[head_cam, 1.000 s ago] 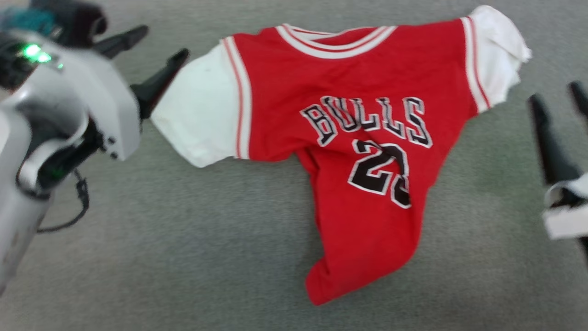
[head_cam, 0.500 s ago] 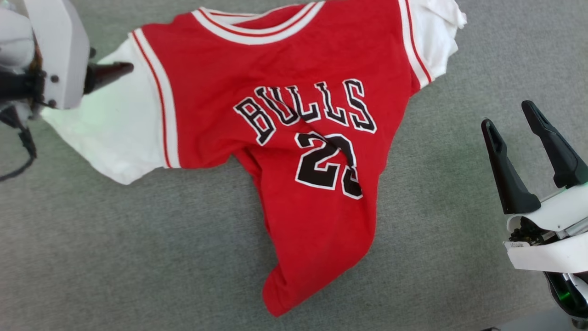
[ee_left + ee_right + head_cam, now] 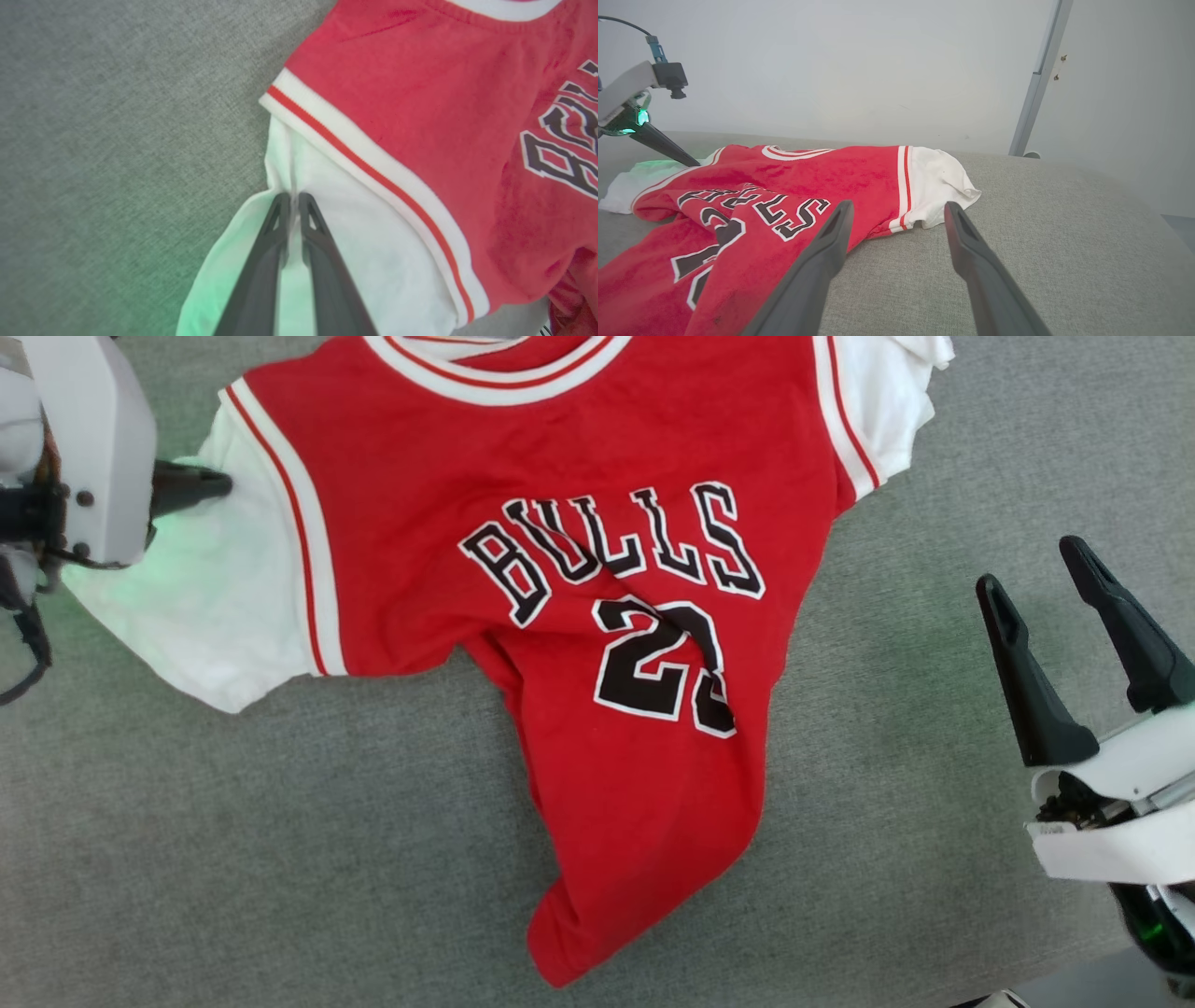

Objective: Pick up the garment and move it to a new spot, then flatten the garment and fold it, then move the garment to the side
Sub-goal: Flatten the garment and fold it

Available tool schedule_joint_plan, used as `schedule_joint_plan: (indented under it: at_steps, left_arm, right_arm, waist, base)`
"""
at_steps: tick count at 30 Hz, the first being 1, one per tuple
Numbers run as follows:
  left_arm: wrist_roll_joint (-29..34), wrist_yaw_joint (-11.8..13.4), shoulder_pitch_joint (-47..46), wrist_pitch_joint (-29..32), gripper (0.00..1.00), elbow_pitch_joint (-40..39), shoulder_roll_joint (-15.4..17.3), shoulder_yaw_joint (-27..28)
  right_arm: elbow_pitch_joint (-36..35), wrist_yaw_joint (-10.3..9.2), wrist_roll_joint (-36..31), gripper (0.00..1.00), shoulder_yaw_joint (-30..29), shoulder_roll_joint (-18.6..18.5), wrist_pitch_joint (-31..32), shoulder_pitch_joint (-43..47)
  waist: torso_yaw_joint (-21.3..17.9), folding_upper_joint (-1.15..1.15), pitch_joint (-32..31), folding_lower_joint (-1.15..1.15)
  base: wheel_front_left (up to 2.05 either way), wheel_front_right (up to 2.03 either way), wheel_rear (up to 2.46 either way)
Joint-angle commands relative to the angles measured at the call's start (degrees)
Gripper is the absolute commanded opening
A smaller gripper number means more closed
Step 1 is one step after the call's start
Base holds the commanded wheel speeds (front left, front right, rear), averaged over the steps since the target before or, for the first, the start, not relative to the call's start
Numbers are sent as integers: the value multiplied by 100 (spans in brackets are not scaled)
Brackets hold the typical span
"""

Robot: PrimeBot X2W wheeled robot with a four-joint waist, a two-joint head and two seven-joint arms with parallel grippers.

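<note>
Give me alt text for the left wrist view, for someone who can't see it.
The left hand pinches a raised ridge of the white sleeve of the garment. Its red body with striped trim spreads to the right, on a grey fabric surface.

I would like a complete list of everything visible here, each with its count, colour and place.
shirt: one, red with white sleeves, rumpled on the surface
surface: one, grey, under the shirt
wall: one, white, behind the surface
post: one, pale grey, by the wall
left gripper: one, dark fingers, shut on a white sleeve
right gripper: one, dark fingers, open, right of the shirt, apart from it
</note>
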Motion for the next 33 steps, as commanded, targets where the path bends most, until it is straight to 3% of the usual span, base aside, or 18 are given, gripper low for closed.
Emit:
schedule_joint_plan:
  at_steps: [1, 6, 15, 20, 26, 33]
  left_arm:
    - [-44, -14, 58, -18, 0, -13, -54, -107]
    - [-95, -14, -90, -301, 0, -102, -105, -203]
    - [-174, -14, -514, -626, 0, -256, -365, -612]
    - [-288, -14, -723, -812, 0, -352, -499, -879]
    - [-430, -14, -932, -1022, 0, -423, -557, -1189]
    - [-590, -2, -1124, -1186, 0, -474, -595, -1487]
  right_arm:
    - [-23, -8, -10, 100, 25, -65, 47, -133]
    - [105, -9, 260, 100, 341, -445, 737, -769]
    - [1239, -9, 1305, 100, 1585, -1451, 3225, -3466]
    - [2164, -9, 1786, 100, 1976, -1575, 4071, -4712]
    - [3073, -9, 2087, 100, 2599, -1658, 5027, -5593]
    - [3776, -9, 2149, 100, 2943, -1519, 5177, -6060]
  waist:
    - [28, 0, 16, 0]
    - [91, 0, 117, 0]
    - [518, 0, 399, 0]
    - [809, 0, 536, 0]
    - [1055, 0, 679, 0]
    - [1176, 0, 807, 0]
  base:
    - [0, 0, 0]
    - [0, 0, 0]
    - [0, 0, 0]
    - [0, 0, 0]
    - [0, 0, 0]
    - [0, 0, 0]
